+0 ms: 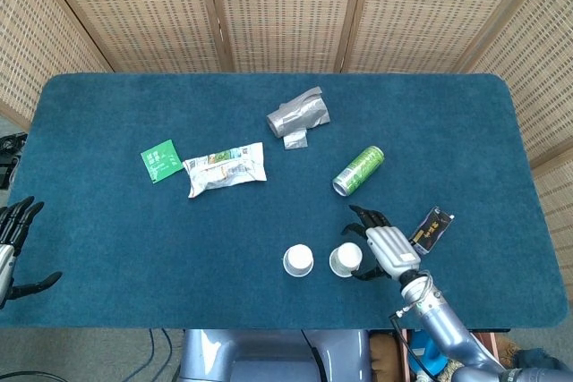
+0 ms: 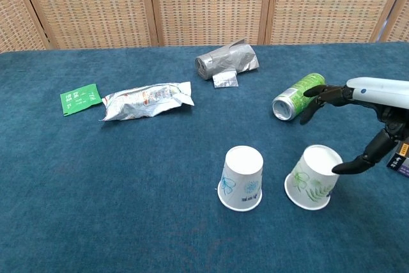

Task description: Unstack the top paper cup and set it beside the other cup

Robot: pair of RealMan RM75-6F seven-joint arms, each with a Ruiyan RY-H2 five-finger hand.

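Desk (image 1: 107, 221) covered in dark blue carpet-like cloth. Lying directly on it: two upturned paper cups, one with a blue print (image 2: 241, 178) and one with a green leaf print (image 2: 311, 186), side by side near the front edge; a green can (image 1: 358, 170) on its side; a crumpled silver bag (image 1: 298, 115); a snack wrapper (image 1: 226, 168); a green sachet (image 1: 160, 161); a small dark packet (image 1: 431, 230).

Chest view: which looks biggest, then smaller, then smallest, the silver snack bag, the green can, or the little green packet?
1. silver snack bag, clearly the longest.
2. green can.
3. little green packet.
The can and packet look close in size, so their order is unsure.
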